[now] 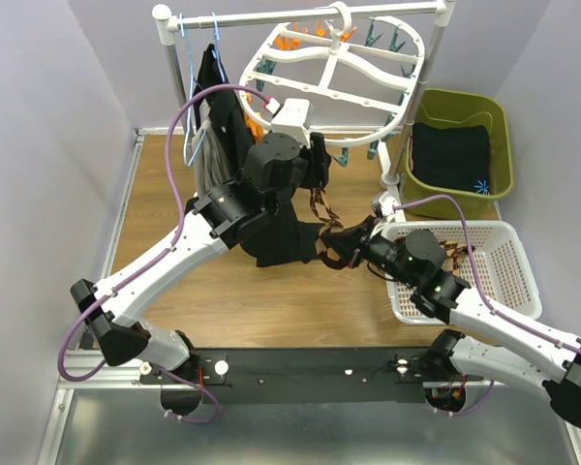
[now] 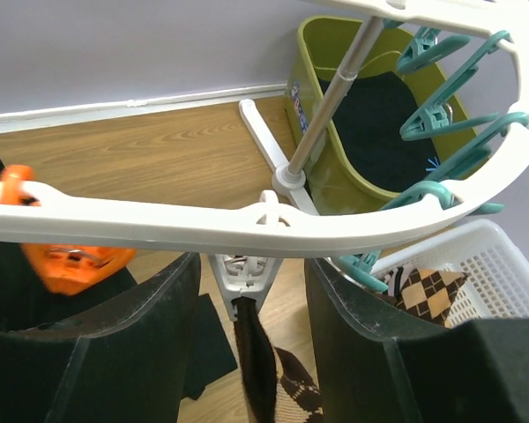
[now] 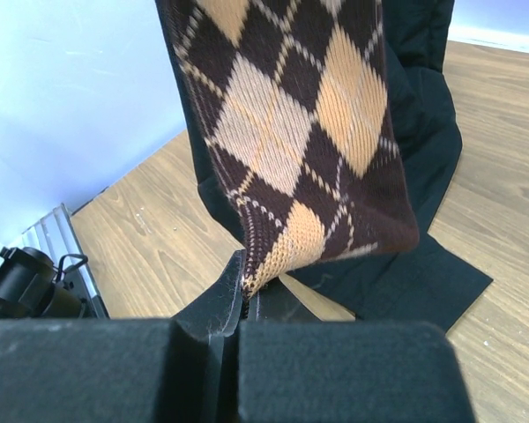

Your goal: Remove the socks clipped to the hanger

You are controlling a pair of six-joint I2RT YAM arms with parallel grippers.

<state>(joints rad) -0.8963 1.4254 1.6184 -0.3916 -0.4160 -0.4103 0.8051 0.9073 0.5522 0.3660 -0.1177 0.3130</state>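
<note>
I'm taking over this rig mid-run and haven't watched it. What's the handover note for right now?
Left gripper: open, jaws either side of a white clip on the hanger; a dark sock hangs from it.
Right gripper: shut on the lower end of the diamond-patterned sock, probably that same sock.
Done: a second patterned sock lies in the white basket.
To do: free the clipped sock and move it to the basket.
</note>
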